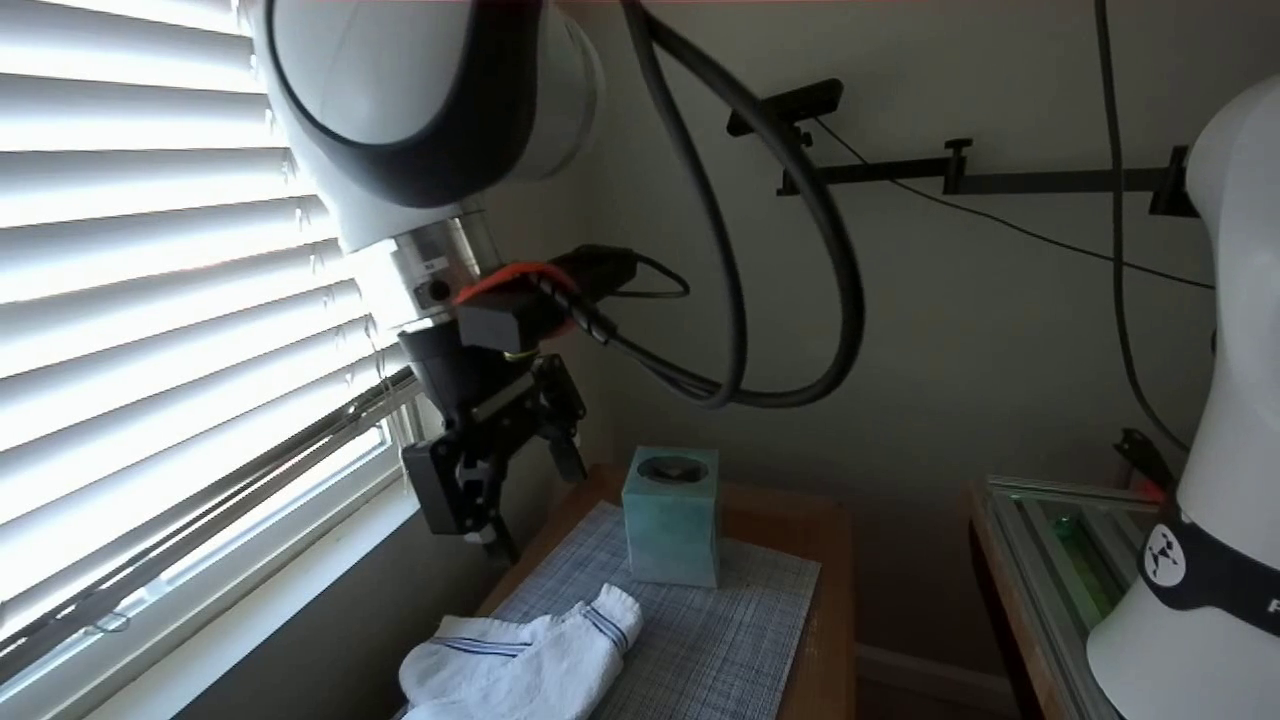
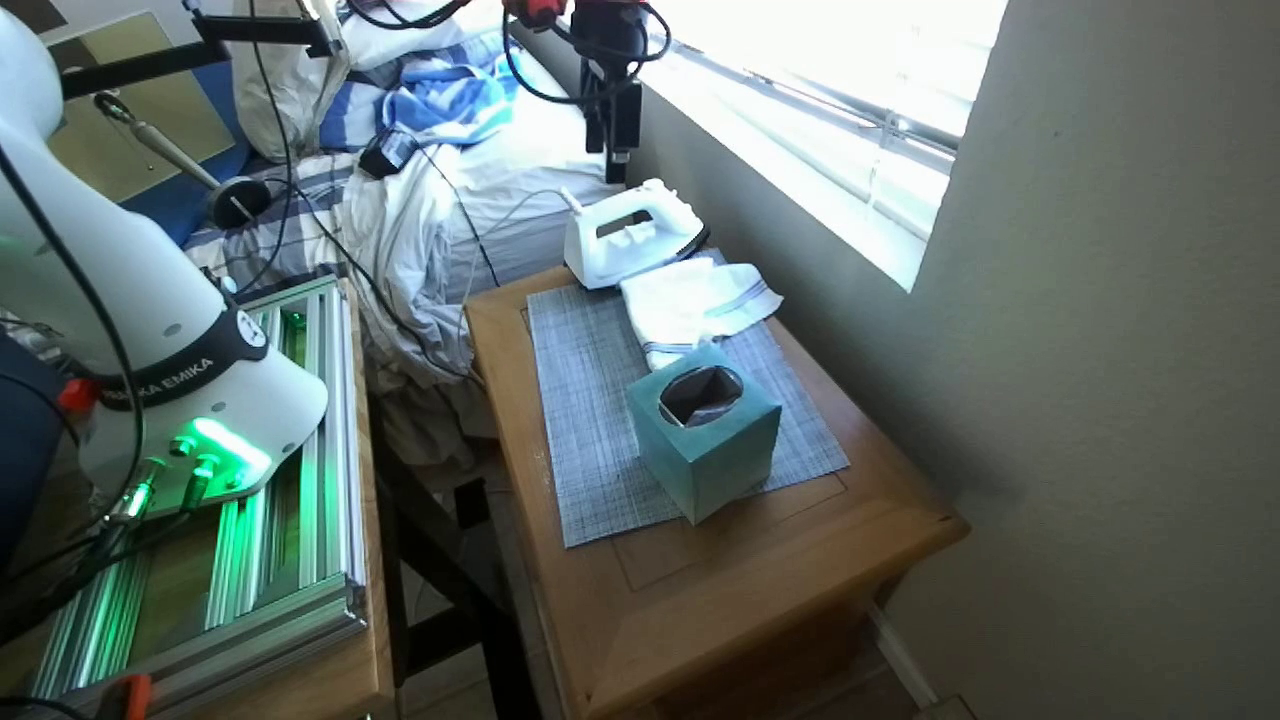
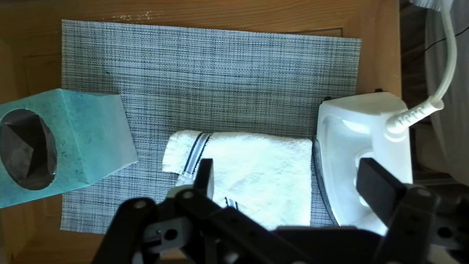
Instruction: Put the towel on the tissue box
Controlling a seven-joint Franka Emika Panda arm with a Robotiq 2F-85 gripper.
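Note:
The white towel with dark blue stripes lies folded on the grey placemat; it shows in both exterior views point(image 1: 540, 665) point(image 2: 675, 305) and in the wrist view point(image 3: 263, 172). The teal tissue box stands upright on the same placemat, with an oval opening on top point(image 1: 672, 535) point(image 2: 715, 455) point(image 3: 99, 135). My gripper point(image 3: 285, 165) is open and empty, above the table. In the wrist view its fingers appear over the towel and the iron. The gripper also shows in both exterior views point(image 1: 542, 512) point(image 2: 613, 165), apart from the towel and box.
A white iron point(image 2: 630, 240) point(image 3: 342, 146) stands on the placemat point(image 2: 590, 420) right beside the towel, its cord leading off the table. The wooden table point(image 2: 760, 590) borders a wall and a window sill point(image 1: 300, 600) with blinds. A bed point(image 2: 510, 200) lies beyond it.

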